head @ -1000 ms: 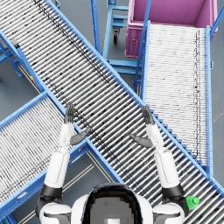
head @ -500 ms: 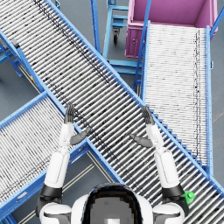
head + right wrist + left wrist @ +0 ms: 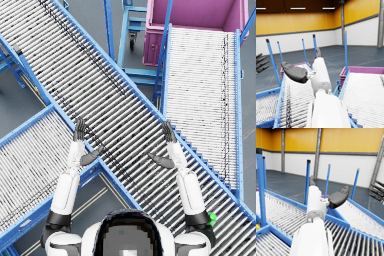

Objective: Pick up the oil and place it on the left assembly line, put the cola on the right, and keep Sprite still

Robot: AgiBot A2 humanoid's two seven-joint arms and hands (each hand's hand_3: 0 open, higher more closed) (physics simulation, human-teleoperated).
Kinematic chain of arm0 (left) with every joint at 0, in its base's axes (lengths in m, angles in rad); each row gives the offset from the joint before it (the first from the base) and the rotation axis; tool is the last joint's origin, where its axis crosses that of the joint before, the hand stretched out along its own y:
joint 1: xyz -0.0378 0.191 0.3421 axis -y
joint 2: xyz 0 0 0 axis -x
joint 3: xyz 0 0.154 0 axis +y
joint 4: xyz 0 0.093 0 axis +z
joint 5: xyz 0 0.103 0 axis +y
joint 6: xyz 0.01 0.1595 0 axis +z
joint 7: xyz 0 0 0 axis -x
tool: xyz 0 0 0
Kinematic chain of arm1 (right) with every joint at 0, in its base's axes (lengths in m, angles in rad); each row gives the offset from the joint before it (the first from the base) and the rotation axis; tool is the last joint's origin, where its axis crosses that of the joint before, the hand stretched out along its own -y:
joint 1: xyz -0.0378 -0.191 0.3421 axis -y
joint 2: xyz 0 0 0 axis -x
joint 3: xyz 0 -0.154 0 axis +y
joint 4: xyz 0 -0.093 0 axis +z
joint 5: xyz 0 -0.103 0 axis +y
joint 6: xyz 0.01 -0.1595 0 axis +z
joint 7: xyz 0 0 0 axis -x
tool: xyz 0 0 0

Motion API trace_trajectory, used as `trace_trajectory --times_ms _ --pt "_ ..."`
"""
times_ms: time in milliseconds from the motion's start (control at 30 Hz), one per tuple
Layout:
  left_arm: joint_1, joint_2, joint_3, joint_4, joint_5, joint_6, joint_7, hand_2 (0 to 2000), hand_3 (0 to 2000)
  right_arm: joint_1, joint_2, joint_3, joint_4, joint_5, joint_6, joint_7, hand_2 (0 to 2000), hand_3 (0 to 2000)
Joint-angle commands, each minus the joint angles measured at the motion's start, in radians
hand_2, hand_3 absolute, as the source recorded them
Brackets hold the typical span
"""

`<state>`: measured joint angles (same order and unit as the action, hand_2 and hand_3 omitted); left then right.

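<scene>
Left robot hand (image 3: 82, 147) and right robot hand (image 3: 169, 149) hover wide and empty over the middle conveyor (image 3: 115, 110), likely waiting to sort whatever rolls down

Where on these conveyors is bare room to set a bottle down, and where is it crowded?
The right roller line, between blue rails below the pink bin, is bare. The left roller line beside the left hand is bare, and so is the middle line between it and the right hand. Crowded by the right elbow, where a small green thing sits.
</scene>
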<state>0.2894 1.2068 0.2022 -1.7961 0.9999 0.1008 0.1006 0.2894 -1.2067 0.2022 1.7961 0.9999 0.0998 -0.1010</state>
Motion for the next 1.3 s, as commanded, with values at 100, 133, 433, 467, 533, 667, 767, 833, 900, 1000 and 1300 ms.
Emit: trace_trajectory --times_ms 100,133,433,467,533,667,767,833,900,1000,1300 --pt "0.000 0.000 0.000 0.000 0.000 0.000 0.000 0 0 0.000 0.000 0.000 0.000 0.000 0.000 0.000 0 0" --pt "0.000 0.000 0.000 0.000 0.000 0.000 0.000 0 0 0.000 0.000 0.000 0.000 0.000 0.000 0.000 0 0" --pt "0.000 0.000 0.000 0.000 0.000 0.000 0.000 0 0 0.000 0.000 0.000 0.000 0.000 0.000 0.000 0 0" --pt "0.000 0.000 0.000 0.000 0.000 0.000 0.000 0 0 0.000 0.000 0.000 0.000 0.000 0.000 0.000 0 0" --pt "0.000 0.000 0.000 0.000 0.000 0.000 0.000 0 0 0.000 0.000 0.000 0.000 0.000 0.000 0.000 0 0" --pt "0.000 0.000 0.000 0.000 0.000 0.000 0.000 0 0 0.000 0.000 0.000 0.000 0.000 0.000 0.000 0 0" --pt "0.000 0.000 0.000 0.000 0.000 0.000 0.000 0 0 0.000 0.000 0.000 0.000 0.000 0.000 0.000 0 0" --pt "0.000 0.000 0.000 0.000 0.000 0.000 0.000 0 0 0.000 0.000 0.000 0.000 0.000 0.000 0.000 0 0" --pt "0.000 0.000 0.000 0.000 0.000 0.000 0.000 0 0 0.000 0.000 0.000 0.000 0.000 0.000 0.000 0 0" --pt "0.000 0.000 0.000 0.000 0.000 0.000 0.000 0 0 0.000 0.000 0.000 0.000 0.000 0.000 0.000 0 0" --pt "0.000 0.000 0.000 0.000 0.000 0.000 0.000 0 0 0.000 0.000 0.000 0.000 0.000 0.000 0.000 0 0"
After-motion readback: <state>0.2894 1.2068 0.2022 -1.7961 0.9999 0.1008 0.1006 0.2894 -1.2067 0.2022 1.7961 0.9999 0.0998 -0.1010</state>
